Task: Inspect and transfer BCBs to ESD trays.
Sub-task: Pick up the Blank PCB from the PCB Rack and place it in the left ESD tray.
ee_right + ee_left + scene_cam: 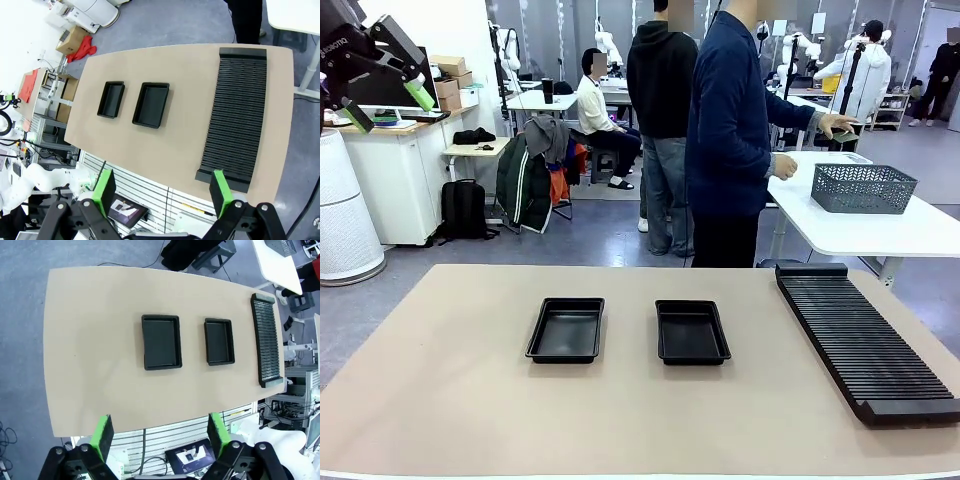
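Tan table: two shallow black plastic trays lie at twelve o'clock of the left gripper, eleven to twelve o'clock of the right gripper. Both jaws gape, empty.

Grey floor. Behind the left gripper: white wall and a white cabinet topped with cardboard boxes. Below it, a white cylindrical unit. Right of it, a black backpack and a chair draped in jackets. Far right, a white table with a grey basket.

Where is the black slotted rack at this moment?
In the front view, the slotted rack lies at the right of the table, beside the right-hand ESD tray.
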Robot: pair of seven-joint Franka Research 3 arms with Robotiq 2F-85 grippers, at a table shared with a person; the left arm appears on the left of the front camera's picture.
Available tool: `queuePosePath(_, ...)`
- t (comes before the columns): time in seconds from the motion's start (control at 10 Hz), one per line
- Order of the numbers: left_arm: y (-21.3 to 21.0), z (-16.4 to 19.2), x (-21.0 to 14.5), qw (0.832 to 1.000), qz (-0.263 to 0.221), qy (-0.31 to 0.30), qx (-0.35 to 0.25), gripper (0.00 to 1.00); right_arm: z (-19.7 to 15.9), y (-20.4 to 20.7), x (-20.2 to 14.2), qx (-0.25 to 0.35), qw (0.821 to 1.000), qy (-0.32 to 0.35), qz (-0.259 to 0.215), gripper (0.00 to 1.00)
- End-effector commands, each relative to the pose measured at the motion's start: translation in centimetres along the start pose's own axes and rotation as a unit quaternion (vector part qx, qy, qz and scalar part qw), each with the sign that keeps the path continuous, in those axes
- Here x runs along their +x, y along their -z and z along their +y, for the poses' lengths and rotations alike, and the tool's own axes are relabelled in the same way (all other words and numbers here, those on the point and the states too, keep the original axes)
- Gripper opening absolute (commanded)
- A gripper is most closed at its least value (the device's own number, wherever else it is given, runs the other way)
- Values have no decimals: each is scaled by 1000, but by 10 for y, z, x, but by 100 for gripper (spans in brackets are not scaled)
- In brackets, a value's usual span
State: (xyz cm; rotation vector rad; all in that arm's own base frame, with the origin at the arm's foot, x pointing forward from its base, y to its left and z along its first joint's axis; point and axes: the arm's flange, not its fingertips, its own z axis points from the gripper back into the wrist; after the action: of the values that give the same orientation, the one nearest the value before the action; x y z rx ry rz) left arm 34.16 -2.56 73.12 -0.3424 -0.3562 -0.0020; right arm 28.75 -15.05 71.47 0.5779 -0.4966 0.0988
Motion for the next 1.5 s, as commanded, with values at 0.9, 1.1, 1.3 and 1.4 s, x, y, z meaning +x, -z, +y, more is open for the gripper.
queuePosePath(0.9,2,1,-3,1000,1,-4,-3,100,2,0,-2,6,1000,-5,0,100)
queuePosePath(1.1,2,1,-3,1000,1,-4,-3,100,2,0,-2,6,1000,-5,0,100)
queuePosePath(1.3,2,1,-3,1000,1,-4,-3,100,2,0,-2,6,1000,-5,0,100)
queuePosePath(1.4,2,1,-3,1000,1,-4,-3,100,2,0,-2,6,1000,-5,0,100)
